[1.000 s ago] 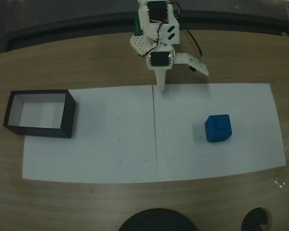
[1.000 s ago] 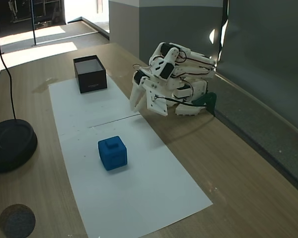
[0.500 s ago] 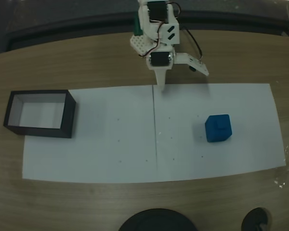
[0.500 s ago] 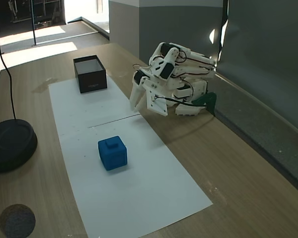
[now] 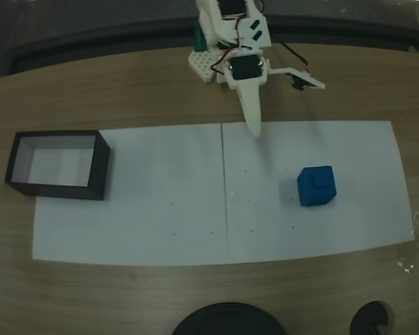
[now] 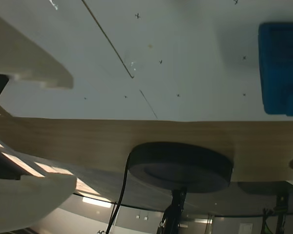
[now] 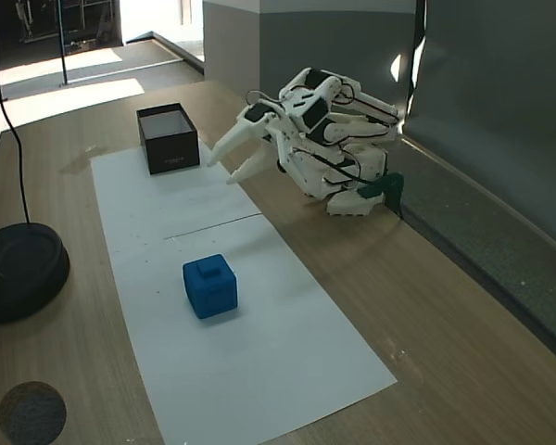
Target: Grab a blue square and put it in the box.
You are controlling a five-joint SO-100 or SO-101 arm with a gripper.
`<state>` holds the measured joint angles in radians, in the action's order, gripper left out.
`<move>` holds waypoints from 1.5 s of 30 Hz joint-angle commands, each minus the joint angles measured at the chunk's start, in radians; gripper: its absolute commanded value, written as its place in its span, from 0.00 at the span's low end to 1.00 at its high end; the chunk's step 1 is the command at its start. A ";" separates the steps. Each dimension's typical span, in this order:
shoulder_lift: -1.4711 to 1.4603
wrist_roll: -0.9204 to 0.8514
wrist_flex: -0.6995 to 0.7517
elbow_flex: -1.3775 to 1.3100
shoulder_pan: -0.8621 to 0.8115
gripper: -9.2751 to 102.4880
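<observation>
The blue square [image 5: 315, 185] rests on the white paper, right of the centre crease in a fixed view, with its small knob on top. It also shows in another fixed view [image 7: 210, 286] and at the right edge of the wrist view [image 6: 281, 68]. The box [image 5: 57, 165], black-walled and pale inside, stands at the paper's left end [image 7: 168, 137]. My white gripper [image 5: 286, 108] hangs above the paper's far edge near the crease, open, with nothing between its fingers [image 7: 222, 170]. It is well apart from the cube. In the wrist view both pale fingers [image 6: 29, 58] enter from the left.
A white paper sheet [image 5: 160, 209] covers the middle of the wooden table. A black round lamp base [image 5: 227, 319] with a cable sits at the near edge [image 7: 18, 269] [image 6: 180, 165], and a small dark disc [image 5: 370, 319] lies beside it. The arm's base stands at the far edge.
The arm has lifted and the gripper has swung out over the paper toward the cube's side, with its jaws spread wider. Cube and box have not moved.
</observation>
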<state>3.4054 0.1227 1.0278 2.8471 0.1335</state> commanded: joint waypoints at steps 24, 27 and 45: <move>-1.624 -0.127 0.595 -1.312 0.397 0.43; -1.744 -0.132 0.586 -1.396 0.400 0.43; -2.164 -0.132 0.485 -1.615 0.380 0.46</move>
<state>1.2287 -0.0092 1.5248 1.2839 0.5246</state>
